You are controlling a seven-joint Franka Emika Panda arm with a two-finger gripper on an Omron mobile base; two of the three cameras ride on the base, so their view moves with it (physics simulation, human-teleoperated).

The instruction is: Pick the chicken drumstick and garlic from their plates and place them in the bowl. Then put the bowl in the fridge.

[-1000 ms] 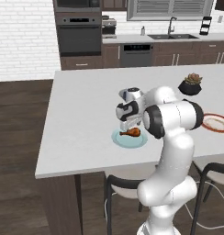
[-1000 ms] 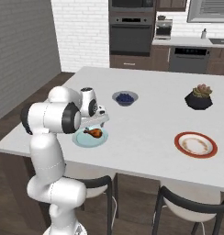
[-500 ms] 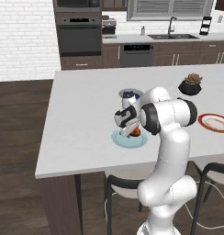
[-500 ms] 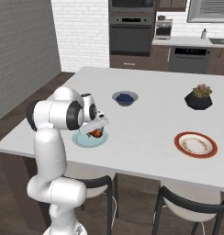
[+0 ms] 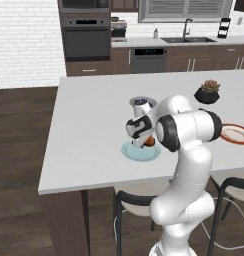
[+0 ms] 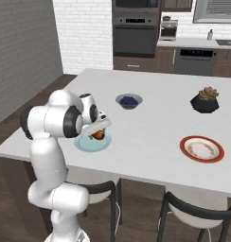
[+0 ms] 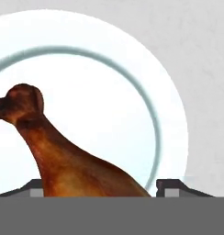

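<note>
Claw (image 7: 99,186) low over drumstick (image 7: 68,160), jaws closed on meaty end, lift just starting.
Drumstick lay on pale blue plate (image 5: 135,152) nr front edge of counter (image 5: 89,130), bone end pointing left. Risk: glossy rounded meat could squirt out if jaws have shut off-centre, or tips catch plate. Arm folded fwd over counter edge, elbow high, wrist bent steeply down.
</note>
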